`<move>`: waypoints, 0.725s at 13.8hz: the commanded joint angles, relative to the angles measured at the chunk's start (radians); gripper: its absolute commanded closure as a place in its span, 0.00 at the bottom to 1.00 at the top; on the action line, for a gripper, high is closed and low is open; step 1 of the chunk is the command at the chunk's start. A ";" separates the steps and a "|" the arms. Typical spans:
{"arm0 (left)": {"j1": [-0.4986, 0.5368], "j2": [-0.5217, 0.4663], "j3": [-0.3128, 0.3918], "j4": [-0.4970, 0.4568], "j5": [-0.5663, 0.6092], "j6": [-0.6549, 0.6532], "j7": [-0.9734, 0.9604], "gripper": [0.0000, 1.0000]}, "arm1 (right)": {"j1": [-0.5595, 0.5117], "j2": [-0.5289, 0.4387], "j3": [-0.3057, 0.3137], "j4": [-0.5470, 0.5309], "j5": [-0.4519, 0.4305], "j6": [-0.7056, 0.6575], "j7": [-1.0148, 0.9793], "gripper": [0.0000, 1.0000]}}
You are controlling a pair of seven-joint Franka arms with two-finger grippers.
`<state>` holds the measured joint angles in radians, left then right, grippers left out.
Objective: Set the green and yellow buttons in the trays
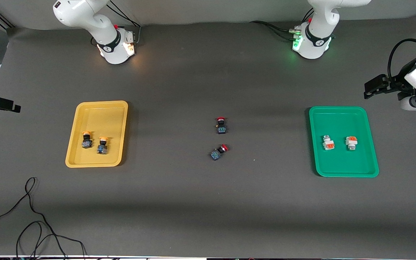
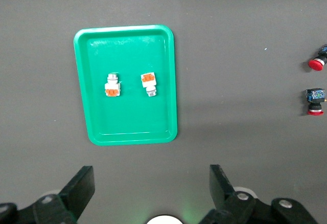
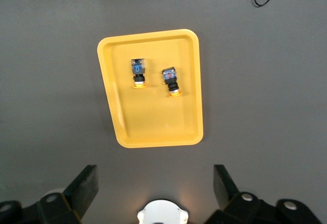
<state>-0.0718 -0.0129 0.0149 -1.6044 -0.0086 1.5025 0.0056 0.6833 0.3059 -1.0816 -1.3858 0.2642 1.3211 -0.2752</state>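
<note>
- Two yellow-capped buttons (image 1: 95, 142) lie side by side in the yellow tray (image 1: 85, 163), two white green-tipped buttons (image 1: 339, 143) in the green tray (image 1: 338, 174)
- Left claw (image 2: 148, 196) hangs wide and empty over bare bench by the green tray; right claw (image 3: 156, 191) likewise by the yellow tray
- Red-capped buttons (image 1: 220, 139) sit mid-bench between the trays; sorting looks complete

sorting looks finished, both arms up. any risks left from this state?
Low risk, two points:
1. Two red-capped buttons lie mid-table between the trays; a further pick could wrongly grab one.
2. The left claw and right claw hang open beside the green tray and yellow tray; a low move across the trays could nudge the sorted buttons.
</note>
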 commanded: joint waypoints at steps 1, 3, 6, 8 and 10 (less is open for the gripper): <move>-0.010 -0.016 0.003 -0.016 0.013 0.007 0.007 0.00 | -0.258 -0.148 0.366 0.004 -0.141 -0.014 0.097 0.01; -0.010 -0.016 0.003 -0.015 0.013 0.005 0.007 0.00 | -0.371 -0.168 0.515 0.004 -0.184 -0.013 0.116 0.00; -0.010 -0.016 0.003 -0.015 0.013 0.004 0.007 0.00 | -0.523 -0.235 0.678 -0.059 -0.194 -0.002 0.116 0.00; -0.010 -0.016 0.003 -0.015 0.013 0.004 0.007 0.00 | -0.615 -0.302 0.796 -0.142 -0.247 0.047 0.143 0.00; -0.010 -0.016 0.003 -0.015 0.013 0.002 0.007 0.00 | -0.689 -0.425 0.897 -0.317 -0.295 0.180 0.191 0.00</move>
<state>-0.0719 -0.0129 0.0148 -1.6048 -0.0086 1.5024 0.0056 0.0548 0.0412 -0.2862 -1.4930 0.0265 1.3739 -0.1487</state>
